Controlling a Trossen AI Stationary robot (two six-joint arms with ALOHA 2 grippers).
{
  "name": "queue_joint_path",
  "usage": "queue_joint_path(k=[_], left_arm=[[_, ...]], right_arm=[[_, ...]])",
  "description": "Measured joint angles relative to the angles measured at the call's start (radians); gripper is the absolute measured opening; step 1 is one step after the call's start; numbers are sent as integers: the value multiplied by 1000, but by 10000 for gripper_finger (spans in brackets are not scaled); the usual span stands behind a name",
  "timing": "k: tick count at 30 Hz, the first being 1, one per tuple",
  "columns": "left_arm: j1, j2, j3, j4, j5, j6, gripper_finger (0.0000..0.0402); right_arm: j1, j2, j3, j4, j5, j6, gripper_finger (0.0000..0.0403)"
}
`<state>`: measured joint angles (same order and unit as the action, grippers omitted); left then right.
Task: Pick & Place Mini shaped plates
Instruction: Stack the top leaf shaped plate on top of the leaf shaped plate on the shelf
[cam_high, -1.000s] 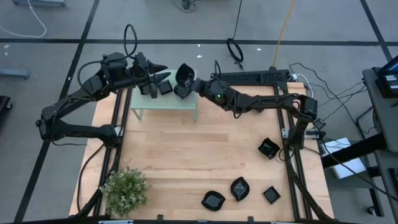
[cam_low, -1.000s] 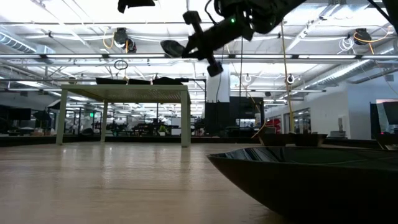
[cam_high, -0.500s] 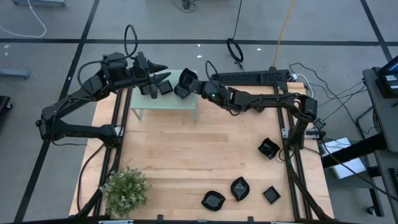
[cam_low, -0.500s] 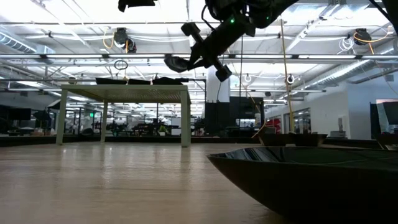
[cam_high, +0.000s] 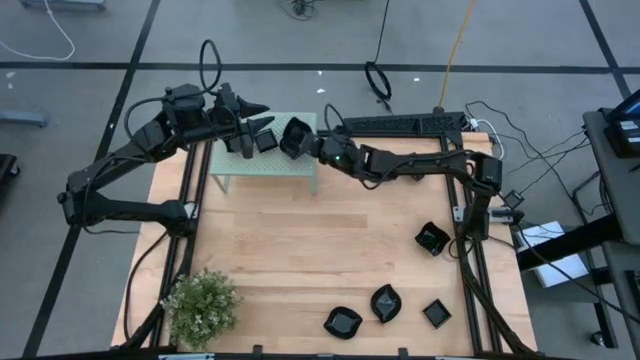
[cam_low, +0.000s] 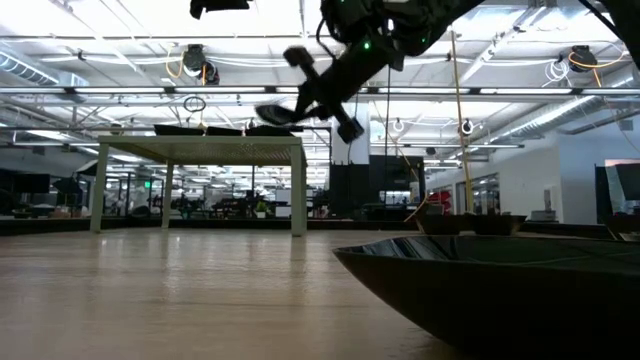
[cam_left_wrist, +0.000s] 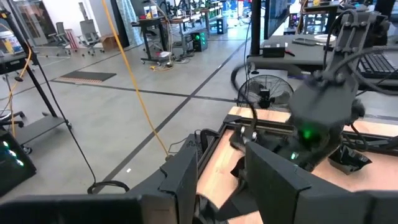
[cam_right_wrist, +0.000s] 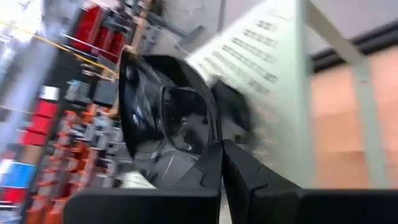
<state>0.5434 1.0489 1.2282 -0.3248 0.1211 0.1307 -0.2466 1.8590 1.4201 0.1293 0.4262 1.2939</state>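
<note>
Gripping a black plate (cam_high: 294, 136) by its rim, the right hand (cam_high: 306, 143) hangs over the pale green stand (cam_high: 262, 168). The left hand (cam_high: 250, 128) hovers beside it, fingers parted; its square plate (cam_high: 266, 141) is plainly visible.

Grey floor (cam_high: 90, 40) with dark tape lines, cables trailing; wooden table (cam_high: 300, 250); open workshop behind, ceiling strip lights (cam_low: 120, 30), desks, fan (cam_left_wrist: 264, 93).
</note>
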Motion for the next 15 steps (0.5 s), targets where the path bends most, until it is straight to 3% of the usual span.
queue_joint_path(k=[15], left_arm=[[19, 0, 0, 0, 0, 6, 141]], right_arm=[[0, 2, -3, 39, -8, -31, 0]])
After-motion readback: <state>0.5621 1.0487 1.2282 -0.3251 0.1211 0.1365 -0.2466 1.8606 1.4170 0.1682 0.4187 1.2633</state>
